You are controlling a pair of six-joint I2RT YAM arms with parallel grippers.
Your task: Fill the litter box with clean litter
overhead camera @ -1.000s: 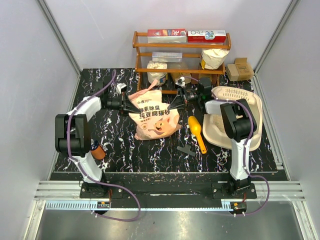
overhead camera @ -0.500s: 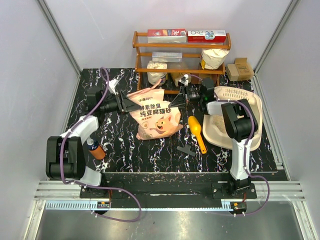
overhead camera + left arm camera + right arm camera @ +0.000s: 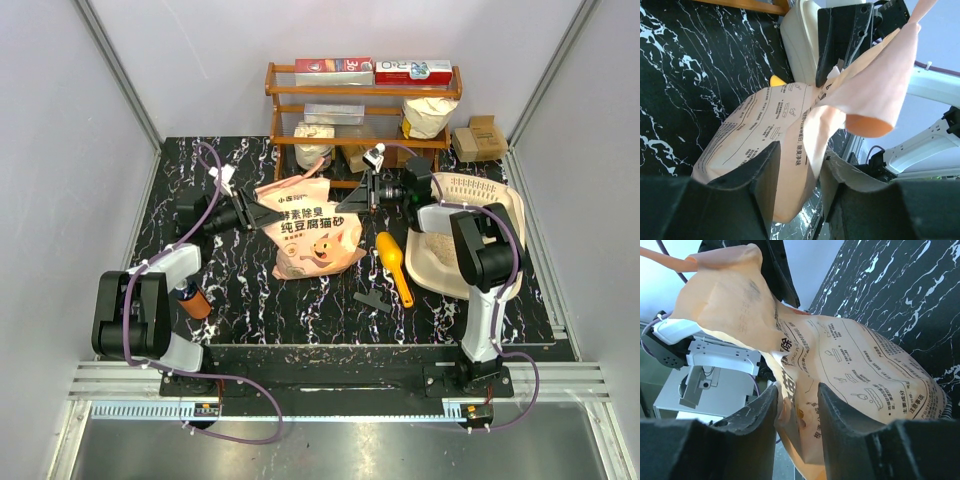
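Note:
The pink-orange litter bag [image 3: 310, 238] lies mid-table, its top corners pulled up. My left gripper [image 3: 270, 217] is partly open around its left edge and my right gripper [image 3: 347, 207] around its right edge. In the left wrist view the fingers [image 3: 760, 175] stand apart around a fold of the bag [image 3: 760, 125]. In the right wrist view the jaws are partly open around the bag's crinkled edge [image 3: 855, 370]. The cream litter box [image 3: 470, 186] sits at the right, partly behind my right arm, with some beige litter [image 3: 432, 245] in it.
A yellow scoop [image 3: 393, 263] and a small black piece [image 3: 372, 298] lie between bag and box. A brown bottle [image 3: 193, 300] stands near the left arm. A wooden rack [image 3: 360, 110] with boxes and white sacks is behind, with a cardboard box [image 3: 478, 138] at back right.
My left arm has swung its elbow down and left while its gripper stayed on the bag. My right gripper has stayed about in place.

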